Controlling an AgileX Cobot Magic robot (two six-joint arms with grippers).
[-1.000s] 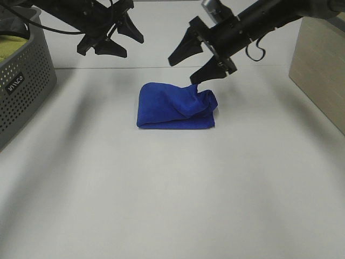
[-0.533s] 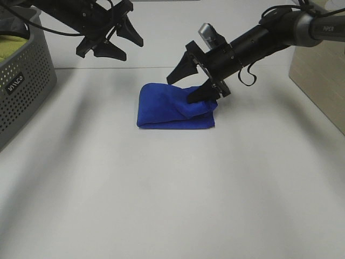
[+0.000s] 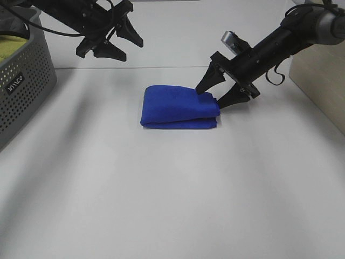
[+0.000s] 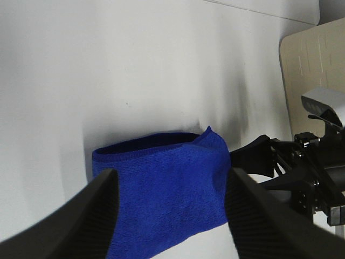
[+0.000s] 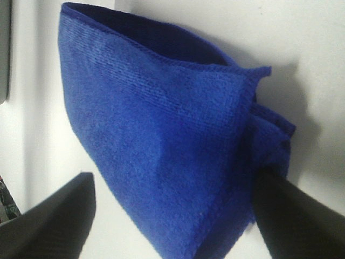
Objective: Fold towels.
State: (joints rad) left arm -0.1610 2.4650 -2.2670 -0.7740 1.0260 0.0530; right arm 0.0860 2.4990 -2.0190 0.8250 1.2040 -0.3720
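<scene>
right gripper [image 3: 219,94] gaping, empty, tips touching towel [image 3: 179,107] right edge; could snag and unfold the top layer.

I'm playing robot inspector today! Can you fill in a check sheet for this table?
Surface: white table, bare in front.
Job's things: blue towel, folded into a flat stack, lying mid-table.
Clutter: grey basket at the left edge with a yellow-green cloth inside.
Grippers: left claw open, hanging in the air behind the towel; right claw open at the towel's right end, holding nothing.
Cables: black cable loop on the right arm.
Surroundings: beige panel at the right; pale wall behind.
</scene>
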